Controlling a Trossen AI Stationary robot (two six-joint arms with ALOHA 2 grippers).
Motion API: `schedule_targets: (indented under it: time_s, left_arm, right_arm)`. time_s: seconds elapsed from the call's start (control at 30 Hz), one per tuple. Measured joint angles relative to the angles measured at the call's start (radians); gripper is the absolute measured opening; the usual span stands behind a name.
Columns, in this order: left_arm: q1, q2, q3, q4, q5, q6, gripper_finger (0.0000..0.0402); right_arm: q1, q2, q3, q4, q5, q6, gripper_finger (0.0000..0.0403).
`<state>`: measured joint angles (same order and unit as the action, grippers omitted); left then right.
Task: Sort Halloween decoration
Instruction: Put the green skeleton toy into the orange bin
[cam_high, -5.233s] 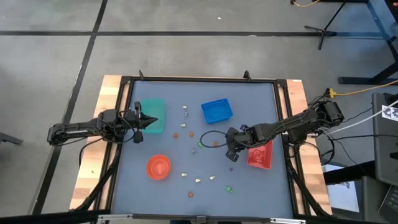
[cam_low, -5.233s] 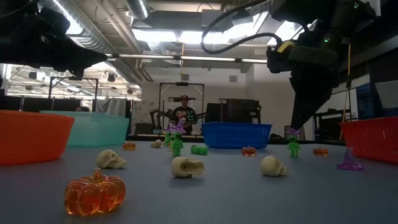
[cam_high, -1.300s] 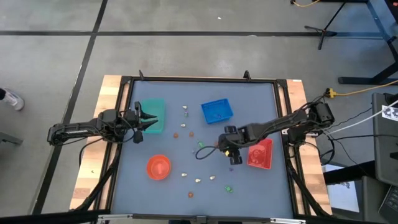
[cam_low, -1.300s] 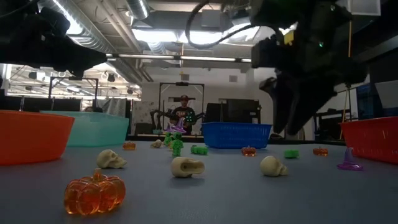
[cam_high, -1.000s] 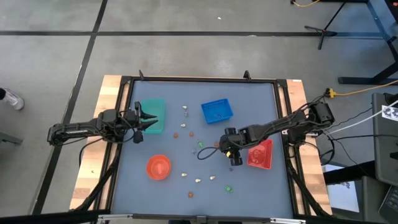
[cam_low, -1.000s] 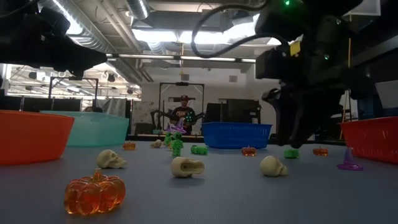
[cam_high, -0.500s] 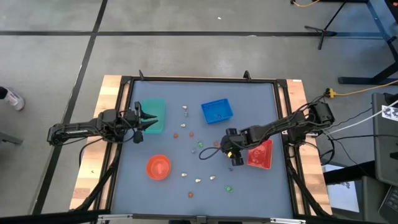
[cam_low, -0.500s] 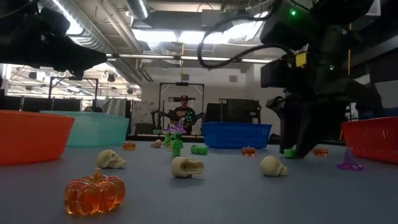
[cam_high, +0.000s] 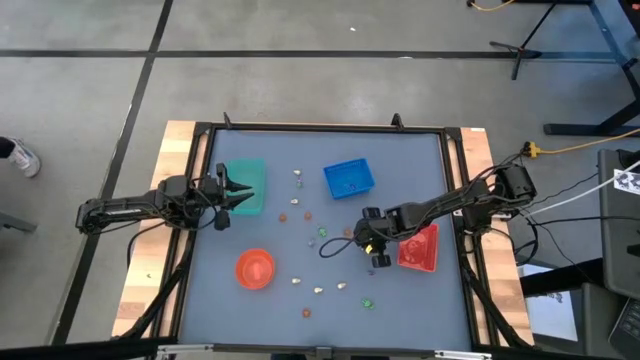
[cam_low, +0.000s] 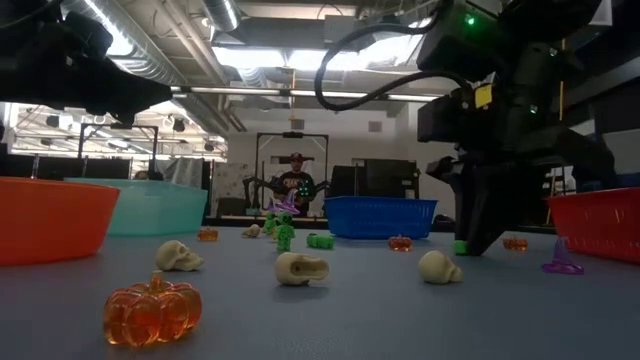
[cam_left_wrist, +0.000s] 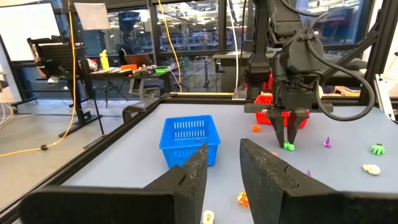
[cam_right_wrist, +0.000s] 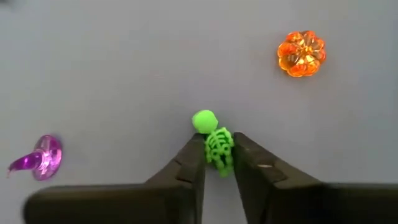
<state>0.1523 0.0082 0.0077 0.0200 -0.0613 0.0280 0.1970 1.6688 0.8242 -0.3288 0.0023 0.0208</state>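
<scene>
The right arm reaches in from the table's right edge toward the middle, its wrist bent so the right gripper (cam_high: 372, 240) points straight down at the table (cam_high: 400, 180). Its two dark fingers (cam_right_wrist: 189, 163) are closed on a small green skeleton (cam_right_wrist: 215, 146), whose round head pokes out past the fingertips. In the low view the gripper (cam_low: 472, 243) stands upright with the skeleton (cam_low: 460, 246) at its tip, at or just above the table top. This spot lies just beside the red tray (cam_high: 420, 249) and near the blue tray (cam_high: 349, 178).

Near the held skeleton lie an orange pumpkin (cam_right_wrist: 301, 53) on one side and a purple witch hat (cam_right_wrist: 38, 156) on the other, both apart from the fingers. More trinkets are scattered over the middle of the table: cream skulls (cam_low: 301, 268), another clear orange pumpkin (cam_low: 152, 309) close to the low camera, and green figures (cam_low: 285, 233) farther back.

The left arm lies stretched low along the table's left side, its left gripper (cam_high: 240, 193) resting over the teal tray (cam_high: 247, 175). Its fingers (cam_left_wrist: 268, 169) stand apart with nothing between them. The orange bowl (cam_high: 255, 268) sits near the table's front left.
</scene>
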Motion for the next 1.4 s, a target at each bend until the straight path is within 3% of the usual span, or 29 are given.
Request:
schedule_targets:
  time_s: [0.17,0.4,0.63,0.87,1.0,1.13,1.4]
  left_arm:
    - [0.0,0.0,0.0,0.0,0.0,0.0,0.0082]
    - [0.0,0.0,0.0,0.0,0.0,0.0,0.0082]
    - [0.0,0.0,0.0,0.0,0.0,-0.073,0.0082]
    - [-0.001,0.0,0.0,0.0,0.0,-0.105,0.0082]
    - [-0.001,0.0,0.0,0.002,0.0,-0.106,0.0082]
    - [-0.002,0.0,0.0,0.03,0.0,-0.116,0.0082]
    - [-0.003,0.0,0.0,0.053,0.0,-0.153,0.0081]
  right_arm:
    - [-0.001,0.0,0.007,-0.01,-0.014,0.0,0.0028]
    - [-0.001,-0.014,0.121,-0.137,-0.02,0.0,0.0043]
    - [0.0,-0.013,0.331,-0.416,-0.08,0.0,0.0045]
    - [0.064,-0.025,0.495,-0.705,-0.073,0.003,0.0046]
    - [0.124,-0.078,0.501,-0.799,-0.044,0.069,0.0046]
    - [0.192,-0.151,0.494,-0.909,0.088,0.22,0.0046]
    - [0.332,-0.331,0.318,-0.905,0.233,0.56,0.0047]
